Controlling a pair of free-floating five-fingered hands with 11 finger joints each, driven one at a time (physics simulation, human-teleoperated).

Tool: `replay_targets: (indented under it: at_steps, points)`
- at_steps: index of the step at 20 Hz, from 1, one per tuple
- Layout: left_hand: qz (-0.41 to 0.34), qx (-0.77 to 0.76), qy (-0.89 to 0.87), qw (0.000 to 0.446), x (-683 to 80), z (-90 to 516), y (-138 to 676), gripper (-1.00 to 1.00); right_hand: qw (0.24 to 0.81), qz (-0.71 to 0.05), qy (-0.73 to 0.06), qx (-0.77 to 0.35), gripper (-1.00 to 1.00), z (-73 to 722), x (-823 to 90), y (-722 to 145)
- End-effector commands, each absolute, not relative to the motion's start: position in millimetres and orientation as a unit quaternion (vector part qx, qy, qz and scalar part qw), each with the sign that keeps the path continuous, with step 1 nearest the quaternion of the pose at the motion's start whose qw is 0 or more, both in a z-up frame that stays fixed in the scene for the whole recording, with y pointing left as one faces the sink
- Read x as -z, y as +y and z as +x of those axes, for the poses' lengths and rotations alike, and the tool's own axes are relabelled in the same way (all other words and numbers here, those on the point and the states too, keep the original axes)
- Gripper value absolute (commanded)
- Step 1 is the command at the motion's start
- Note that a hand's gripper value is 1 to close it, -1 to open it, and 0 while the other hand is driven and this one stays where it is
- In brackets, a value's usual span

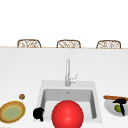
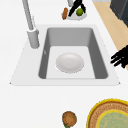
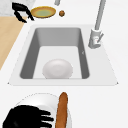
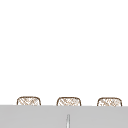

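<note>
our right hand (image 1: 120, 103) sits over the white plate (image 1: 109, 108) at the right of the sink (image 1: 42, 88), fingers (image 3: 43, 117) spread and pretty straight, reaching down around the lime (image 1: 117, 108). they look laid on it or just beside it; can't tell if anything's pinched yet. a brown roll (image 3: 61, 110) lies on the same plate, just beside the fingers. if we're closing on the lime, we figure come at it from the side away from the roll, or we'll knock the roll off the rim.

our left hand (image 1: 38, 113) hangs at the sink's front left corner, fingers curled, holding nothing.

further out: a white bowl (image 2: 69, 62) sits in the basin (a red ball hides it from the front), the tap (image 1: 68, 72) behind it, a yellow plate (image 1: 12, 112) and a small brown nut-like thing (image 1: 22, 96) at the left.
</note>
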State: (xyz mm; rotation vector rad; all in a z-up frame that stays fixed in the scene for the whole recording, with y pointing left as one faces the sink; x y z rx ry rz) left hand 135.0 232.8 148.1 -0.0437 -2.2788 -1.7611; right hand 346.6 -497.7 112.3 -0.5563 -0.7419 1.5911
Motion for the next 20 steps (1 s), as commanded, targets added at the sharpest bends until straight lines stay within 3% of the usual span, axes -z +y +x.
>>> replay_targets:
  at_steps: [1, 6, 7, 11, 20]
  points:
    - [-0.015, 0.606, -0.784, 0.130, -148.1, 135.0, 232.8, 0.00, 0.604, -0.244, -0.317, -0.690, -1.00, 335.6, -110.8, -490.4]
    - [-0.015, 0.606, -0.784, 0.130, -148.1, 135.0, 232.8, 0.00, 0.605, -0.250, -0.294, -0.696, -1.00, 333.4, -112.5, -475.3]
    - [-0.015, 0.606, -0.784, 0.130, -148.1, 135.0, 232.8, 0.00, 0.606, -0.251, -0.289, -0.697, 1.00, 332.6, -111.4, -472.4]
    - [-0.015, 0.606, -0.784, 0.130, -148.1, 135.0, 232.8, 0.00, 0.600, -0.278, -0.276, -0.697, 1.00, 345.6, -117.3, -464.3]
    - [-0.015, 0.606, -0.784, 0.130, -148.1, 135.0, 232.8, 0.00, 0.591, -0.357, -0.334, -0.641, 1.00, 359.0, -150.4, -453.0]
